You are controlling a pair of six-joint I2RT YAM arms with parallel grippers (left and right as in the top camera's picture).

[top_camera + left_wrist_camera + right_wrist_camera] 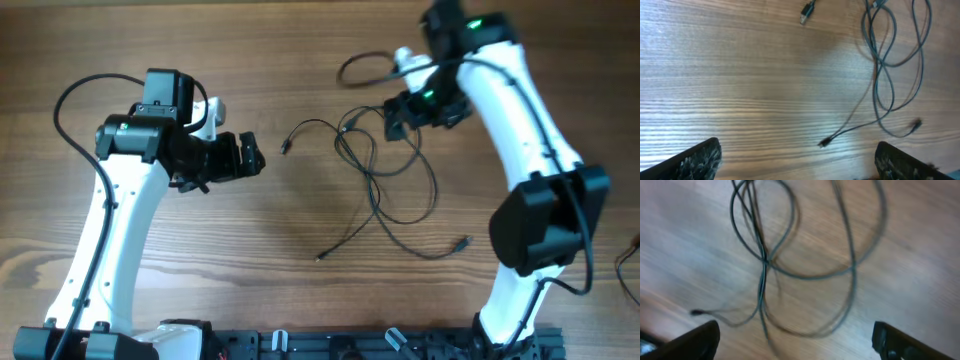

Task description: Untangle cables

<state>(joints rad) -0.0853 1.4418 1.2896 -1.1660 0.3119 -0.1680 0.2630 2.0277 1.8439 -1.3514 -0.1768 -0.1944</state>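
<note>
The cables [764, 260] lie crossed and looped on the surface [200, 270] — untangling looks barely begun — with left tool [254, 156] and right tool [398, 122] both spread wide, holding nothing.

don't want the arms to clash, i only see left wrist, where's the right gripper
observer: the right gripper hovers over the far end of the cables, across the tangle from your left gripper
operator: holding any strand
observer: no, its fingers are spread wide, and the loops lie on the table below them
</note>
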